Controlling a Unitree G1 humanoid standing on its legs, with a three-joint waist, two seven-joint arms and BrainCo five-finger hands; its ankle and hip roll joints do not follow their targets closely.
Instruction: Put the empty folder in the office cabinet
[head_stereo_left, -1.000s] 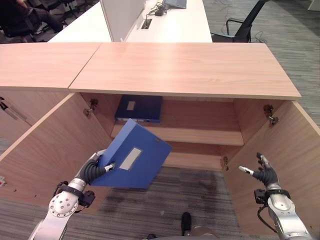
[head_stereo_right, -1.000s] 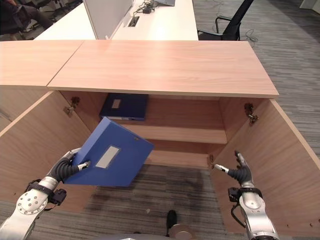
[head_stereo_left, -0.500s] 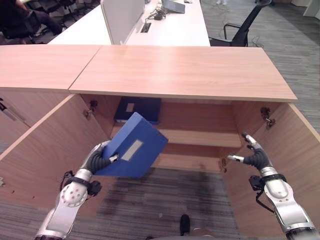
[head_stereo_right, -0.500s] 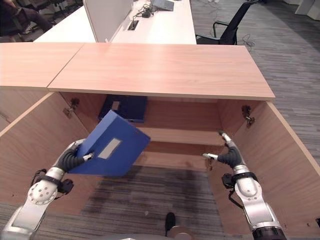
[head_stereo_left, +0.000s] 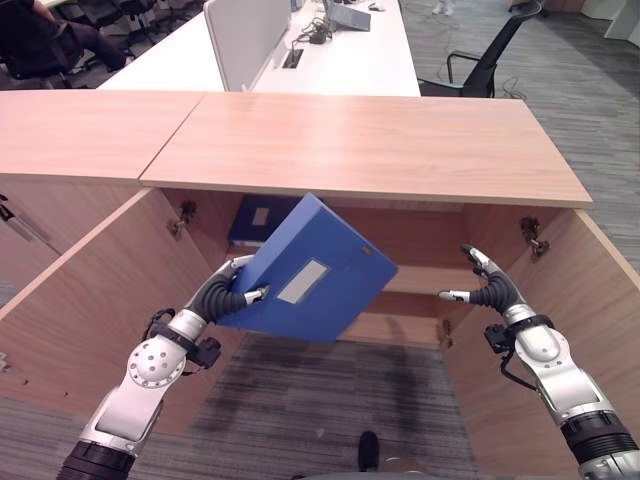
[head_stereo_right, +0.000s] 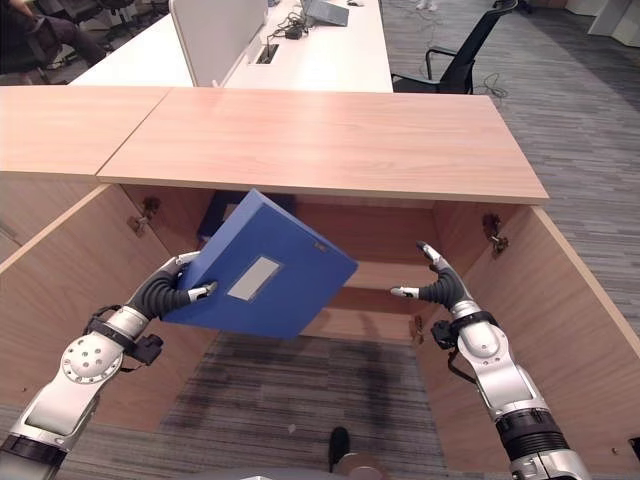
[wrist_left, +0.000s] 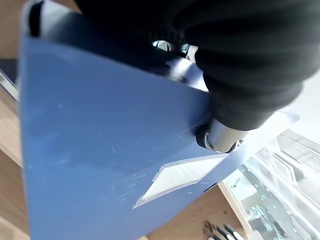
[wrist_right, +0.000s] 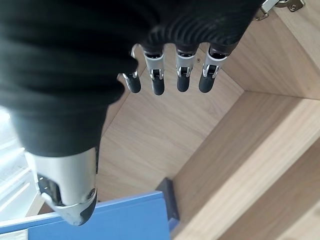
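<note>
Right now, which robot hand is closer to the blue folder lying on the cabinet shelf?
Left. The left hand is just below and in front of the shelf folder, gripping another blue folder. The right hand is open, across the cabinet.

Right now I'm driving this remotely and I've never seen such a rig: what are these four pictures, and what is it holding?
You are looking through a two-armed humanoid robot. The two wide pictures come from the stereo camera on its head, looking down into an open wooden cabinet. The two close pictures come from cameras on its wrists. The left hand has its fingers curled round a corner of a blue folder, held tilted in front of the cabinet opening. The right hand is open and holds nothing, raised beside the right door. A second blue folder already lies flat on the upper shelf.
</note>
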